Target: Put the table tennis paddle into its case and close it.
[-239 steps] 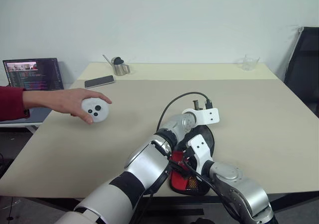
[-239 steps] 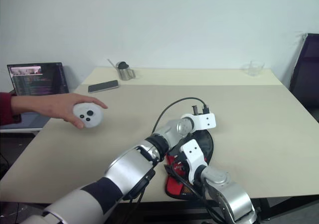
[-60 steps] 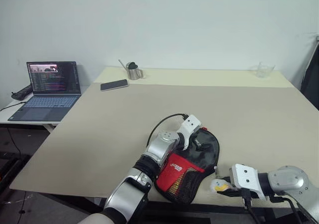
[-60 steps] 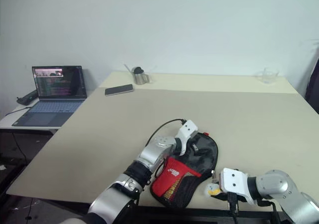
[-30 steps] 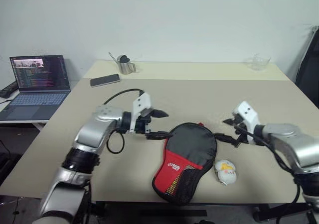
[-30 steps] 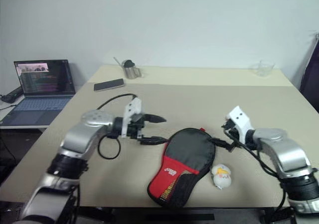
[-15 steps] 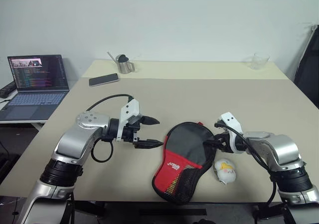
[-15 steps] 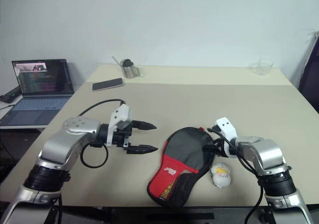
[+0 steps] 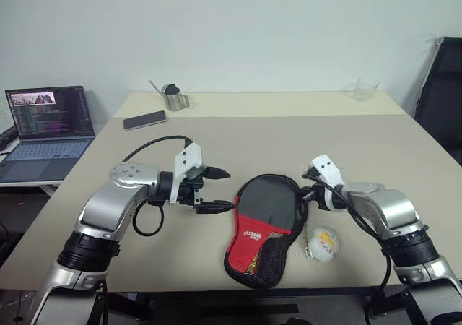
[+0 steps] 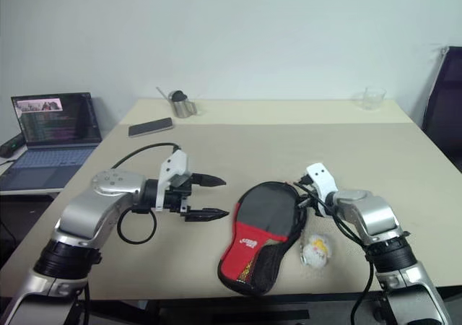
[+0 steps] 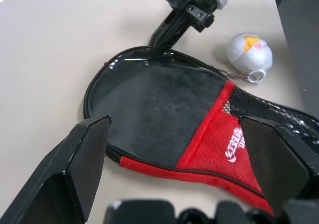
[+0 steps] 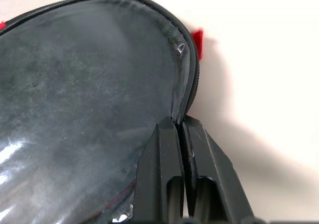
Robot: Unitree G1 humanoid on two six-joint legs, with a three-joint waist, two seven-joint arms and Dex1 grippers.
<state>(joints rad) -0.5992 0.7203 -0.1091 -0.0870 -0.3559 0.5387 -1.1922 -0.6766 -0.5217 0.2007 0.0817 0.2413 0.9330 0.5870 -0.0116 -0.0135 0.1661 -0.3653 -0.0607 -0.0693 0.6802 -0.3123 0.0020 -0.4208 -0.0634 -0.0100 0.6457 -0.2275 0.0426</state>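
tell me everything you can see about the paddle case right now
The case is a paddle-shaped black fabric cover with a red logo panel and a black mesh pocket at its narrow end. It lies flat on the table near the front edge, looking closed. The right hand is shut on its rim. A small white-yellow ball on a chain lies beside it.

My right gripper (image 12: 180, 127), which stands wide open and clear of the case (image 9: 266, 227) a second ago, now has its fingers pressed together on the case's zipped rim at the round end, the edge pinched between the tips. The case itself sits turned a little from where it lay half a second ago, its round end lifted slightly toward those jaws. Eight seconds back both arms were bent low over the case at the table's near edge; now they are spread to either side of it. The person's hand seen eight seconds ago is gone.
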